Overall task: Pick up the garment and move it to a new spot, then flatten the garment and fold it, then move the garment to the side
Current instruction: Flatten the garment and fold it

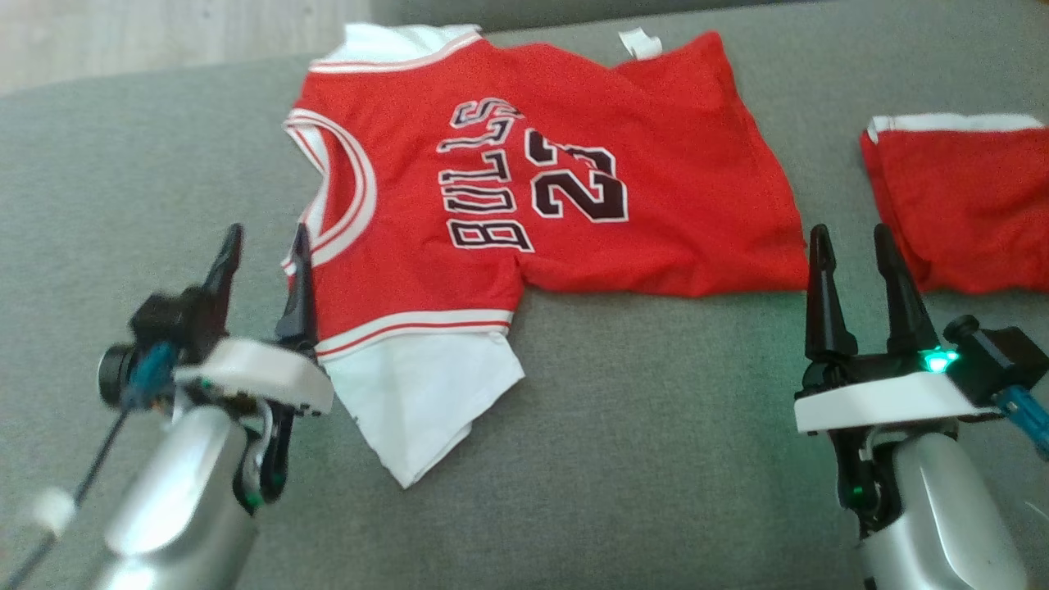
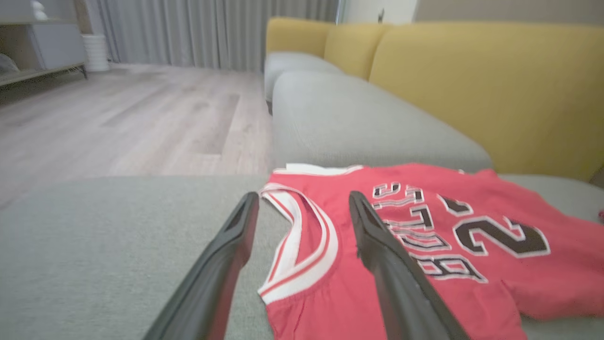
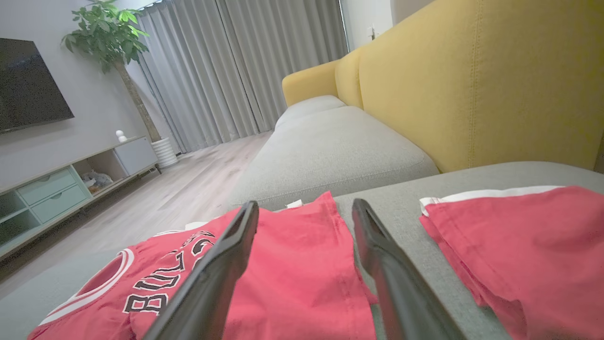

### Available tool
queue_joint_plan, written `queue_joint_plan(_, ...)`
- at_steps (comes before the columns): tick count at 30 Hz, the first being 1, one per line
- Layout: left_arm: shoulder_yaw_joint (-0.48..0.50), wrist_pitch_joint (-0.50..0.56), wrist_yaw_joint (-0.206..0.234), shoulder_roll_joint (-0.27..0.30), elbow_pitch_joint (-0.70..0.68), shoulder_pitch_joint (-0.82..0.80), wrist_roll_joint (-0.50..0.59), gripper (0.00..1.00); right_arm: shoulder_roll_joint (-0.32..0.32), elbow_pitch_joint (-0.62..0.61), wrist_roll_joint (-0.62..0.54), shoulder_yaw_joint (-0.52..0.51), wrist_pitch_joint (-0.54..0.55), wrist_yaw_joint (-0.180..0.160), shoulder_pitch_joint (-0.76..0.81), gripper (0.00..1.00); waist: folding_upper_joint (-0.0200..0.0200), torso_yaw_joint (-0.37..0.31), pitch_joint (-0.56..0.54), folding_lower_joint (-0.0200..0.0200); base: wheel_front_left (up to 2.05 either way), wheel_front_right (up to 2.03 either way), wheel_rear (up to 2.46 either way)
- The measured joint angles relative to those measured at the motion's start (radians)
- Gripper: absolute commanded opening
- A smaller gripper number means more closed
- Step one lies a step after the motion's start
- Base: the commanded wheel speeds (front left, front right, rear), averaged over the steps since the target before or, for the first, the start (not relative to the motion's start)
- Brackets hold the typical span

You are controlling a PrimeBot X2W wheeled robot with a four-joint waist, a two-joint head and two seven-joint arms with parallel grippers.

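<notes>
jersey (image 1: 533, 188) upper centre of frame, on sofa seat (image 1: 656, 426), part-rumpled | left jaws + right jaws: wide open, empty | flatten, probably: pinch armhole trim (image 1: 352, 188) and hem corner (image 1: 787, 270), pull apart evenly, stay low

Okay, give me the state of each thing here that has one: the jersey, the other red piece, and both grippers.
Jersey: spread print side up on the grey cushion, slightly rumpled, not held.
Second red garment: lying flat, apart from the jersey, on the robot's right, not held.
Left gripper: fingers open, empty, by the jersey's collar.
Right gripper: fingers open, empty, near the jersey's hem.
</notes>
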Motion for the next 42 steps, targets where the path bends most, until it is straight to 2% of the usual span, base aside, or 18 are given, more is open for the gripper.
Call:
queue_joint_plan(1,-0.025,0.058,-0.027,0.011,0.039,-0.041,0.001,1.00,0.000,-0.001,0.003,0.005,0.000,0.000,-0.001,1.00,0.0000,-0.011,0.017,0.0001,0.00,0.00,0.00)
queue_joint_plan(8,-0.077,0.219,-0.079,0.022,0.196,-0.209,0.018,1.00,0.000,-0.013,0.021,0.016,0.000,0.000,-0.010,1.00,0.0000,-0.050,0.088,0.0001,0.00,0.00,0.00)
queue_joint_plan(14,-0.094,0.279,-0.080,0.039,0.345,-0.321,0.046,1.00,0.000,-0.027,0.030,0.032,0.000,0.000,-0.042,1.00,0.0000,-0.089,0.147,0.0003,0.00,0.00,0.00)
queue_joint_plan(18,-0.109,0.296,-0.127,0.044,0.417,-0.369,0.053,1.00,0.000,-0.032,0.041,0.038,0.000,0.000,-0.048,1.00,0.0000,-0.116,0.175,0.0002,0.00,0.00,0.00)
queue_joint_plan(23,-0.105,0.323,-0.140,0.046,0.491,-0.443,0.049,1.00,0.000,-0.035,0.044,0.042,0.000,0.000,-0.049,1.00,0.0000,-0.142,0.201,0.0000,0.00,0.00,0.00)
queue_joint_plan(25,-0.103,0.341,-0.161,0.046,0.513,-0.466,0.032,1.00,0.000,-0.036,0.045,0.046,0.000,0.000,-0.053,1.00,0.0000,-0.151,0.208,0.0000,0.00,0.00,0.00)
queue_joint_plan(26,-0.104,0.344,-0.170,0.048,0.521,-0.476,0.032,0.00,0.000,-0.037,0.045,0.047,0.000,0.000,-0.057,1.00,0.0000,-0.155,0.211,0.0000,0.00,0.00,0.00)
queue_joint_plan(32,-0.107,0.325,-0.173,0.065,0.558,-0.527,0.042,0.00,0.000,-0.040,0.054,0.052,0.000,0.000,-0.070,1.00,0.0000,-0.175,0.227,0.0001,0.00,0.00,0.00)
queue_joint_plan(35,-0.108,0.289,-0.155,0.079,0.577,-0.562,0.067,0.00,0.000,-0.040,0.054,0.059,0.000,0.000,-0.072,1.00,0.0000,-0.183,0.234,0.0001,0.00,0.00,0.00)
queue_joint_plan(42,-0.109,0.223,-0.148,0.122,0.619,-0.723,0.097,0.00,0.000,-0.041,0.063,0.074,0.000,0.000,-0.095,1.00,0.0000,-0.211,0.246,0.0001,0.00,0.00,0.00)
